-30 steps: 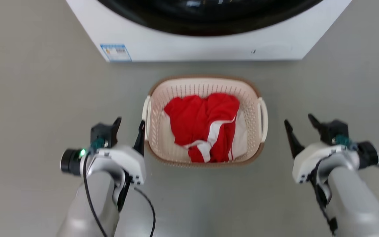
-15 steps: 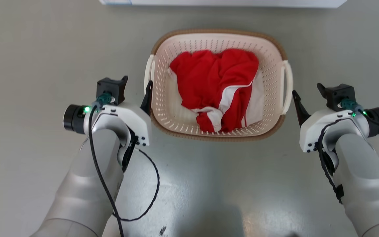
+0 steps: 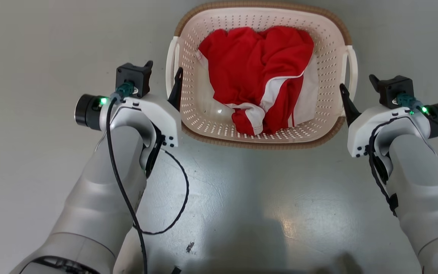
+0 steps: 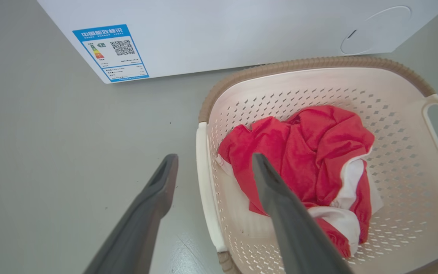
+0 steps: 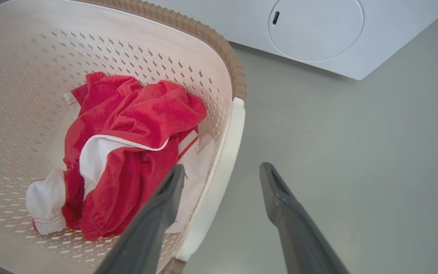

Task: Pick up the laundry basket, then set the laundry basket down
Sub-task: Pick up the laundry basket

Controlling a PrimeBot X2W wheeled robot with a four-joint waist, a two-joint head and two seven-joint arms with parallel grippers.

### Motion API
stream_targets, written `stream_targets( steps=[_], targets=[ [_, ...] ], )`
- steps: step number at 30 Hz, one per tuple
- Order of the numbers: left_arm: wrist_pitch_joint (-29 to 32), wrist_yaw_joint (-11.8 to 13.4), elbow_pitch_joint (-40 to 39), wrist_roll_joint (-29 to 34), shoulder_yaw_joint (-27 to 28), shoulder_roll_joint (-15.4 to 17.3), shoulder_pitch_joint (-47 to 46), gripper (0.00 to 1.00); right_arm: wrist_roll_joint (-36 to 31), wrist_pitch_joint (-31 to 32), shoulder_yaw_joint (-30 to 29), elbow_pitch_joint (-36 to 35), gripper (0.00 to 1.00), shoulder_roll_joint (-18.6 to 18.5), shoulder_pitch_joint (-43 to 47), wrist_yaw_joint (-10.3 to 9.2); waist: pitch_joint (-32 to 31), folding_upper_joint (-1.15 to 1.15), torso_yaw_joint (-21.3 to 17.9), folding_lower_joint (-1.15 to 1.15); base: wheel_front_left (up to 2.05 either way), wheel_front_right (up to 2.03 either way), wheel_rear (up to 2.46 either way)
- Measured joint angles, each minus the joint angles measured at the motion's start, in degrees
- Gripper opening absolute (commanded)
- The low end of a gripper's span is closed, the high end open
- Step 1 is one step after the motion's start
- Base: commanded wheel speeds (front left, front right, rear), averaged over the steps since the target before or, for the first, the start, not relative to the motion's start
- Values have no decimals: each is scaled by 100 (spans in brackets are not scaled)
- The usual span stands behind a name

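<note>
The laundry basket (image 3: 207,121) stands on the grey floor, cream and perforated with a brown rim, and holds a red and white garment (image 3: 257,72). My left gripper (image 3: 164,67) is open at the basket's left side. In the left wrist view its fingers (image 4: 280,205) straddle the white left handle (image 4: 203,179), one inside the basket (image 4: 318,91) and one outside. My right gripper (image 3: 357,82) is open at the right side. In the right wrist view the white right handle (image 5: 224,160) lies between the two fingers, near the rim of the basket (image 5: 89,42).
The white washer (image 4: 222,34) stands just beyond the basket, with a blue energy label (image 4: 110,51) and a round service cover (image 5: 318,30). A black cable (image 3: 181,198) hangs from my left arm over the floor. Open floor lies on both sides.
The head view has tipped down, so the washer has left it. Both grippers have come forward along the basket's sides, and the right one has closed in on its handle. Both stay open.
</note>
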Motion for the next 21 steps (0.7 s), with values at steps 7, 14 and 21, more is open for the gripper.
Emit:
stream_targets(
  steps=[7, 14, 21],
  targets=[
    [0, 48, 73, -52, -58, -3, -227, 100, -41, -162, 0, 178, 100, 23, -228, -1, 289, 0, -11, 0, 0, 0, 0],
    [-1, 60, 151, -63, -57, -4, -382, 100, -86, -231, 0, 315, 100, 43, -403, -1, 475, 0, -37, 0, 0, 0, 0],
    [-3, 60, 293, -152, -143, -9, -539, 100, -107, -293, 2, 376, 100, 74, -580, -1, 691, 0, -60, 0, 0, 0, 0]
  ],
)
